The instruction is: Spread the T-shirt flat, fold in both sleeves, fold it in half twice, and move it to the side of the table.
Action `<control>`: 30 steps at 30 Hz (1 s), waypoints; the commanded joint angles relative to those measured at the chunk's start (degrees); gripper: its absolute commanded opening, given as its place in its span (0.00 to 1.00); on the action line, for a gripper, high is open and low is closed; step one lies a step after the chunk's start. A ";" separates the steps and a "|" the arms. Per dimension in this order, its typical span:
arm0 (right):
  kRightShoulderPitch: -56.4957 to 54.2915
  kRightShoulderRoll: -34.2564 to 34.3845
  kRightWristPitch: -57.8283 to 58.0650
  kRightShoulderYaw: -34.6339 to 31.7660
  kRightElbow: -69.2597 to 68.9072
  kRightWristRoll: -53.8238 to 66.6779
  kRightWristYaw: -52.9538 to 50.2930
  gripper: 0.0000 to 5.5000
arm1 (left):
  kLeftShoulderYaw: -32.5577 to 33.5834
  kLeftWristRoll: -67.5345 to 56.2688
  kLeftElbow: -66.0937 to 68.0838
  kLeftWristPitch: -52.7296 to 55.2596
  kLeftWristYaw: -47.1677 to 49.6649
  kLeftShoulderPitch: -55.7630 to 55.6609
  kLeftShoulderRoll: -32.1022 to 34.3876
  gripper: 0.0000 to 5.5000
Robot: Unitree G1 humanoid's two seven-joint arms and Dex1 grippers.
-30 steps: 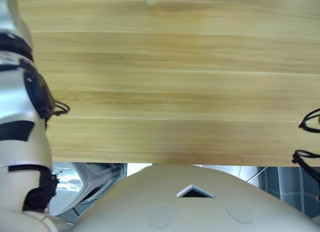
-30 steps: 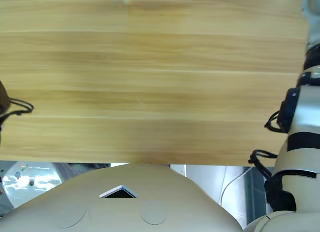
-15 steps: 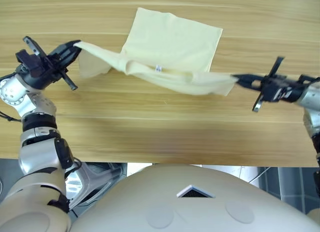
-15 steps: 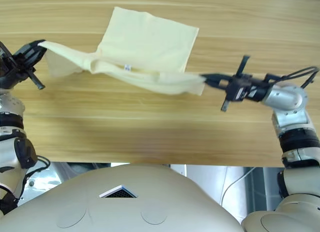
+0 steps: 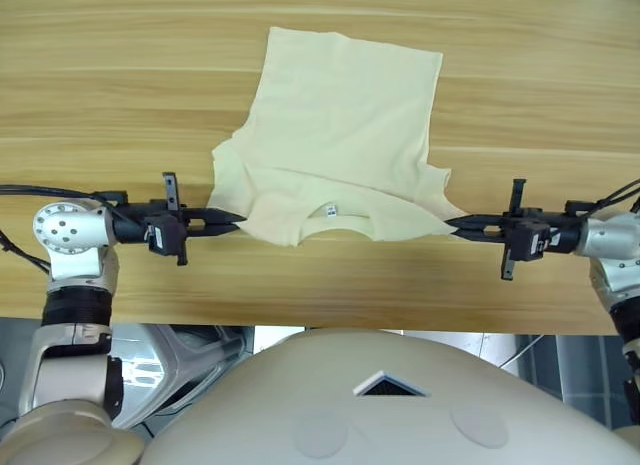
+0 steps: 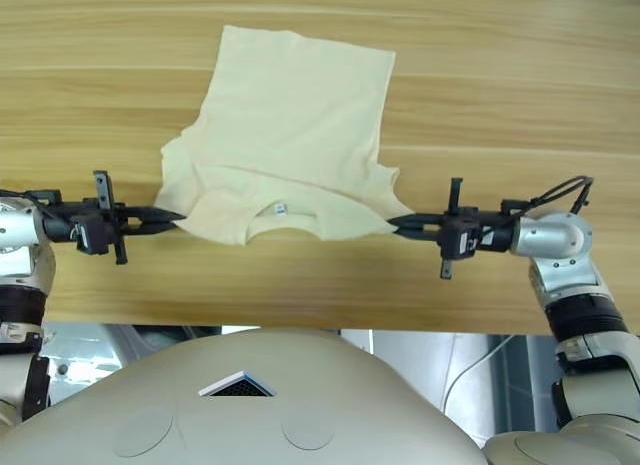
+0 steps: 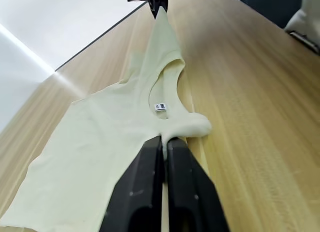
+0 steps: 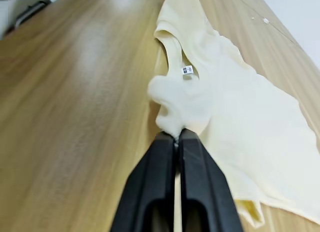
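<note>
Tension along the shoulder line seems to be the point of this pose. The pale yellow T-shirt (image 5: 345, 125) lies on the wooden counter (image 5: 110, 95) in the upper middle of the frame, hem toward the top edge and collar with its small neck label (image 5: 331, 211) toward the bottom. At centre left, the left pincer (image 5: 232, 221) has its fingers clamped tight on the cloth at one shoulder corner. At centre right, the right pincer (image 5: 455, 225) is likewise closed hard on the opposite corner, with a small bunch of fabric gathered just ahead of its tips. Both arms lie low and nearly level with the counter, pointing inward at each other, so the pull runs sideways and draws the top of the garment straight. The body already looks fairly flat, while the sleeve areas beside each grip remain rumpled. I judge this to be the spreading step, with the sleeve folds and both halvings not yet done.
</note>
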 commanded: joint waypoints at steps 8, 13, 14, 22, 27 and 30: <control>0.09 2.83 3.11 3.17 13.36 -29.92 -8.99 0.00 | -0.81 6.40 5.38 0.21 2.72 -1.51 7.17 0.00; 0.68 1.93 1.11 5.30 18.70 -33.51 -12.49 0.00 | -1.83 10.88 6.51 -1.31 5.58 -0.05 8.35 0.00; 1.31 1.39 0.59 5.42 18.82 -32.67 -12.31 0.00 | -1.99 11.78 6.79 -1.40 6.05 0.24 8.82 0.00; 9.92 -4.30 -0.67 7.36 4.36 -15.41 -5.11 0.00 | -4.10 12.09 4.70 0.05 8.62 2.05 10.30 0.16; 12.29 -5.46 1.02 6.18 -0.45 -14.68 -5.11 0.05 | -5.08 10.27 1.99 1.35 9.29 3.67 10.62 0.30; 13.67 -5.47 1.72 5.64 -3.14 -14.42 -5.40 0.05 | -6.12 9.35 0.32 2.22 9.16 4.82 10.42 0.38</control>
